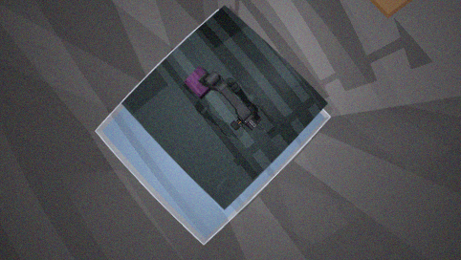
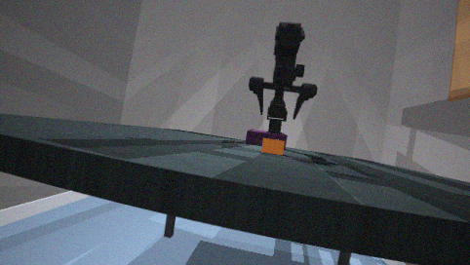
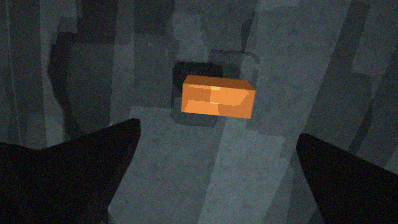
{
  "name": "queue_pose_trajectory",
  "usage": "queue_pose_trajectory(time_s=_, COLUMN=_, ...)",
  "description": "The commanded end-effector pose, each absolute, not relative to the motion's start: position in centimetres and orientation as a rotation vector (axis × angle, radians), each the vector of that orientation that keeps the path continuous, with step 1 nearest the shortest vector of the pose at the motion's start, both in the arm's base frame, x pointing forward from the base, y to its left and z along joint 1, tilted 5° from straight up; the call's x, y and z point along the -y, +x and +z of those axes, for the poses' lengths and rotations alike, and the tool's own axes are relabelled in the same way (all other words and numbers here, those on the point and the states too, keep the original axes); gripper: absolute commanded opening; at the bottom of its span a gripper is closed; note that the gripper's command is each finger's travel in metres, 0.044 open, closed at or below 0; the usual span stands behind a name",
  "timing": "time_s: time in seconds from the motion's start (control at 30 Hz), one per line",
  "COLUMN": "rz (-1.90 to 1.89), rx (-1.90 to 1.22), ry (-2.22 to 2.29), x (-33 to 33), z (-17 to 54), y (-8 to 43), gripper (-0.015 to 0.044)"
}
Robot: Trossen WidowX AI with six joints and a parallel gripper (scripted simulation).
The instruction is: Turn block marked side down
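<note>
The orange block (image 2: 273, 146) (image 3: 218, 102) rests on the dark table (image 2: 122, 168) (image 1: 186, 158). In the wrist view its broad upper face and a narrow, darker long side show, and neither has a dark mark. The faces turned away are hidden there. The face towards the exterior camera is plain orange. My gripper (image 2: 278, 116) (image 3: 219, 133) is open and empty. It is raised above the table, pointing down, with its fingers clear of the block. In the wrist view the block lies beyond the line between the fingertips. From overhead the arm hides most of the block.
A purple base (image 1: 195, 82) (image 2: 255, 136) stands at the arm's foot. The arm (image 1: 234, 100) reaches out from it over the table. Patchy shadows cross the table. An orange surface (image 1: 389, 6) (image 2: 460, 54) is off in the background, away from the table.
</note>
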State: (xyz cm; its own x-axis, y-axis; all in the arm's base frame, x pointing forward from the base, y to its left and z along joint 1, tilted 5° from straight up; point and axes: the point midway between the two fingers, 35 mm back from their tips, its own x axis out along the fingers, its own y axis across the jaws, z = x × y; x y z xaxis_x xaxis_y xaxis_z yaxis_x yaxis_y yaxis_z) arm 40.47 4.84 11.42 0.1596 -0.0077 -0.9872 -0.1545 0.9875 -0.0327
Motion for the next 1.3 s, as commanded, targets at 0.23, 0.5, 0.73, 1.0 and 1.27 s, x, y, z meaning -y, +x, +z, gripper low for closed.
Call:
queue_pose_trajectory(time_s=0.23, rz=0.093, rx=-1.452, ry=-0.140, x=-4.7, z=8.1, y=40.9, gripper=0.0440)
queue_pose_trajectory(time_s=0.5, rz=0.093, rx=-1.452, ry=-0.140, x=-4.7, z=7.1, y=41.0, gripper=0.0440)
queue_pose_trajectory(time_s=0.73, rz=0.093, rx=-1.452, ry=-0.140, x=-4.7, z=6.5, y=41.0, gripper=0.0440)
queue_pose_trajectory(time_s=1.0, rz=0.093, rx=-1.452, ry=-0.140, x=-4.6, z=5.2, y=41.2, gripper=0.0440)
queue_pose_trajectory(time_s=1.27, rz=0.092, rx=-1.452, ry=-0.140, x=-4.6, z=3.9, y=41.3, gripper=0.0440)
